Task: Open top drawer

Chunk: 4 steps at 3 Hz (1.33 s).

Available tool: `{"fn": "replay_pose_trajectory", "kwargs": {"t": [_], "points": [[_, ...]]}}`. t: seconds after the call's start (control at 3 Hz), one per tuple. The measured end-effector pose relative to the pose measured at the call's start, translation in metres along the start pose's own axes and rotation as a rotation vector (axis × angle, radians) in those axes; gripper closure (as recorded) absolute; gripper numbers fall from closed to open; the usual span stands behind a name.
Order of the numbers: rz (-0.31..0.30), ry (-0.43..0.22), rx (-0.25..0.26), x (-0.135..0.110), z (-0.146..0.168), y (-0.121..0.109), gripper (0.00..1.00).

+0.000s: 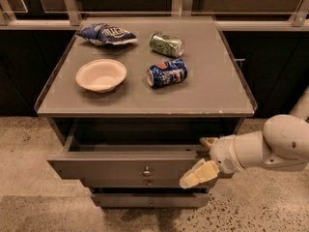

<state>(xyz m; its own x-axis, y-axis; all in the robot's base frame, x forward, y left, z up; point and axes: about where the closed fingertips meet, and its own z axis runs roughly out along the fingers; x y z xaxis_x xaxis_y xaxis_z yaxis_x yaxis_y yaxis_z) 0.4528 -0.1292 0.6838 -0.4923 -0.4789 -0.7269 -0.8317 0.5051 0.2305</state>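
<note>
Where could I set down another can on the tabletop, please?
Free: the tabletop's right strip beside green can and blue can; front strip before the bowl. Crowded: chip bag corner. The gripper sits at top drawer's right front.

The white arm (270, 149) reaches in from the right, its tool (195, 161) low beneath the tabletop's (212, 81) front-right corner.
</note>
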Motion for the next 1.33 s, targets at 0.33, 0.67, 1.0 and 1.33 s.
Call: {"fn": "replay_pose_trajectory", "kwargs": {"t": [0.33,0.67,1.0,1.33], "points": [[0.028,0.035,-0.041,0.017,0.014,0.004,0.00],[0.028,0.035,-0.041,0.014,0.012,0.005,0.00],[0.052,0.036,-0.030,0.018,0.003,0.010,0.00],[0.082,0.066,-0.024,0.032,-0.011,0.018,0.00]]}}
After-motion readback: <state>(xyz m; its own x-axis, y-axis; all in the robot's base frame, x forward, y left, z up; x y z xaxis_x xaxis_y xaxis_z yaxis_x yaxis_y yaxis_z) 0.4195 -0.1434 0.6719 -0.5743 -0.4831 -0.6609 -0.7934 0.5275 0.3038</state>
